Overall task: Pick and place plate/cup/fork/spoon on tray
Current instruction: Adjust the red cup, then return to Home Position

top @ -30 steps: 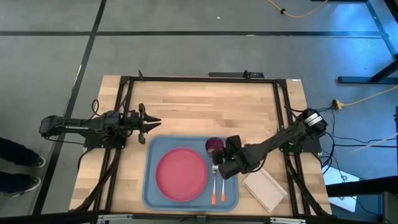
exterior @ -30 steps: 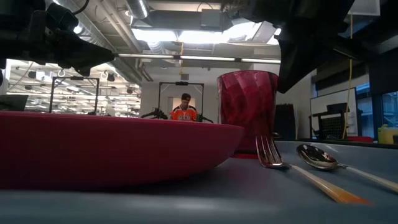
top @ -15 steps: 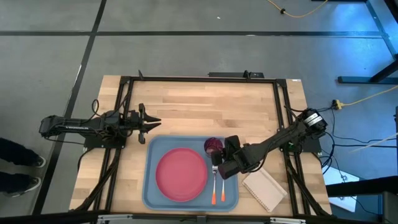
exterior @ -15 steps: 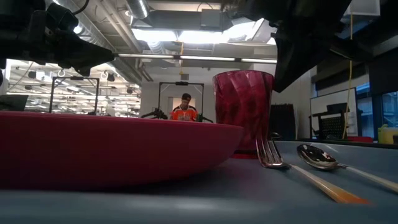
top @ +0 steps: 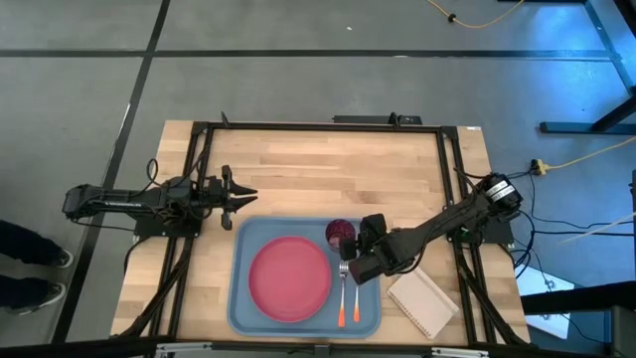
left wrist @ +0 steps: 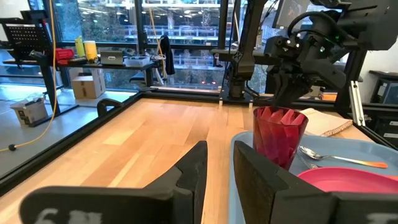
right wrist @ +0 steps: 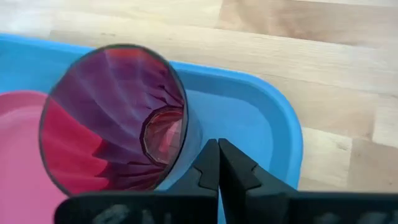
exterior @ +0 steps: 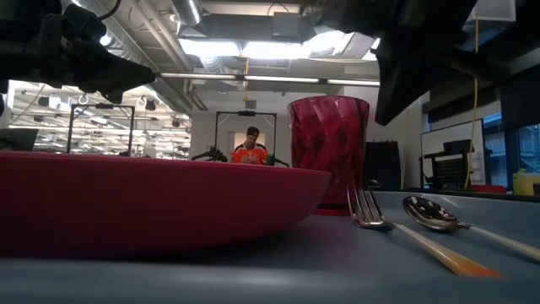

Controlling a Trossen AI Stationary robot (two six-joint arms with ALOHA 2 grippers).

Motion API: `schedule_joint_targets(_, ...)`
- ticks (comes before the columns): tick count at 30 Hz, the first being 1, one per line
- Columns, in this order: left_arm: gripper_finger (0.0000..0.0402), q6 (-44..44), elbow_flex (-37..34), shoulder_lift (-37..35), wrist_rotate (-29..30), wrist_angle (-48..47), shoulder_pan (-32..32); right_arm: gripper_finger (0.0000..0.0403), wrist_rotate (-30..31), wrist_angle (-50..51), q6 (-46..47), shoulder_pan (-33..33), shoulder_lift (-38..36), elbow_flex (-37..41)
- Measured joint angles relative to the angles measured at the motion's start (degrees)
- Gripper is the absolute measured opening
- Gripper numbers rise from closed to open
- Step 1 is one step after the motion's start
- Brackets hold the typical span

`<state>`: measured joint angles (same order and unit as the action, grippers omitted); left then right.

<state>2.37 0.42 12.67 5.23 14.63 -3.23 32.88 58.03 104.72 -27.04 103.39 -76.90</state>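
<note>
The light blue rectangular plastic tray (top: pixel 241 298) lies at the near edge of the table and holds all four items. The round flat pinkish-red plate (top: pixel 289 278) fills its left half. Right of it lie the silver fork with orange handle tip (top: pixel 342 296) and the matching spoon (top: pixel 356 298), side by side. The small maroon faceted cup (top: pixel 340 233) stands upright in the tray's far right corner, slightly further left than a second ago. The right gripper (top: pixel 364 251) sits just beside the cup, fingers pressed together, holding nothing. The left gripper (top: pixel 241 197) waits beyond the tray's far left corner, fingers slightly parted.
</note>
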Motion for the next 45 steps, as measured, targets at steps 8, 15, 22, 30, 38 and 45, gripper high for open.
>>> schedule_joint_targets(8, 0.0071, 0.0, 0.0, 0.0, 0.0, 0.0, 0.0, 0.0, 6.9, 8.8, 2.9, -2.4, 0.0, -5.9)
schedule_joint_targets(15, 0.0071, 0.0, 0.0, 0.0, 0.0, 0.0, 0.0, 0.0, 18.9, 7.1, -17.6, -7.0, 0.0, -13.0)
schedule_joint_targets(22, 0.0071, 0.0, 0.0, 0.0, 0.0, 0.0, 0.0, 0.0, 17.8, -9.2, -54.2, -9.6, 0.0, -13.5)
schedule_joint_targets(30, 0.0071, 0.0, 0.0, 0.0, 0.0, 0.0, 0.0, 0.0, 9.9, -16.9, -78.0, -8.5, 0.0, -12.7)
schedule_joint_targets(38, 0.0071, 0.0, 0.0, 0.0, 0.0, 0.0, 0.0, 0.0, 2.7, -22.8, -89.7, -6.0, -0.6, -8.6)
schedule_joint_targets(45, 0.0071, 0.0, 0.0, 0.0, 0.0, 0.0, 0.0, 0.0, -0.8, -45.9, -96.4, -4.2, -10.4, 9.4)
